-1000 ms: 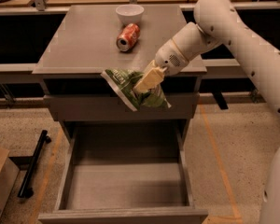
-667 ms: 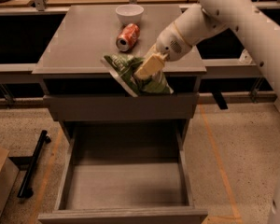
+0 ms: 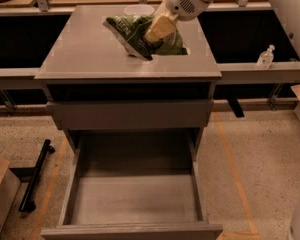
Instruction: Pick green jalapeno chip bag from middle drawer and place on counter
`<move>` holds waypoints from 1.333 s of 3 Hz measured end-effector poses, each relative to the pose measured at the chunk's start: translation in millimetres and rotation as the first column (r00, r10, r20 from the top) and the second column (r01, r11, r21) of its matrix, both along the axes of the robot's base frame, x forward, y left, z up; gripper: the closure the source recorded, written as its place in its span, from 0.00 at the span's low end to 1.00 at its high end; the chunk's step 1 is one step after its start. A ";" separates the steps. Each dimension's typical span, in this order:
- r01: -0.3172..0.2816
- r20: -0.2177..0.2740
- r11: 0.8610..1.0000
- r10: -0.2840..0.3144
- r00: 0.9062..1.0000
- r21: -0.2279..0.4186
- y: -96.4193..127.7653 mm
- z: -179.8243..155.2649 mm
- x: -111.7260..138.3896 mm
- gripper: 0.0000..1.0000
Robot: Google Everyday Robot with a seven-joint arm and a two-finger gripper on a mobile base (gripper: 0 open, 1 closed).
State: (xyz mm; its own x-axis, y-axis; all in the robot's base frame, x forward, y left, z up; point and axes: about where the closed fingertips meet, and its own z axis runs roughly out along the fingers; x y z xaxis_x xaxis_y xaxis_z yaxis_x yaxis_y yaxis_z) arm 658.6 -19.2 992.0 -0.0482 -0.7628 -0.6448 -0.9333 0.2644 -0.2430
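— Up and back from a second ago, your claw (image 3: 154,33) is now hovering over the counter (image 3: 85,54) rather than hanging past its front edge.
— What is it gripping?
— Its tan fingers (image 3: 161,25) are pinching the green jalapeno chip bag (image 3: 135,34). The bag is tilting, with its lower corner either touching the counter or floating just above it; I cannot tell which.
— And the drawer?
— The middle drawer (image 3: 71,189) is standing pulled out below the counter, with its grey floor showing. A white bowl (image 3: 138,9) is sitting at the counter's far edge, behind the bag. You are also seeing a clear pump bottle (image 3: 265,57) resting on a ledge to the right.
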 end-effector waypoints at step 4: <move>0.078 0.148 0.994 -0.088 0.985 0.073 -5.6 -18.8 118.7 1.00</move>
State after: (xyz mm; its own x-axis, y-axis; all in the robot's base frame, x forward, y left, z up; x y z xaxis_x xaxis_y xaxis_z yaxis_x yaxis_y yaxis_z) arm 777.2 -24.8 973.1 -0.0078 -0.7156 -0.6985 -0.8614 0.3596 -0.3588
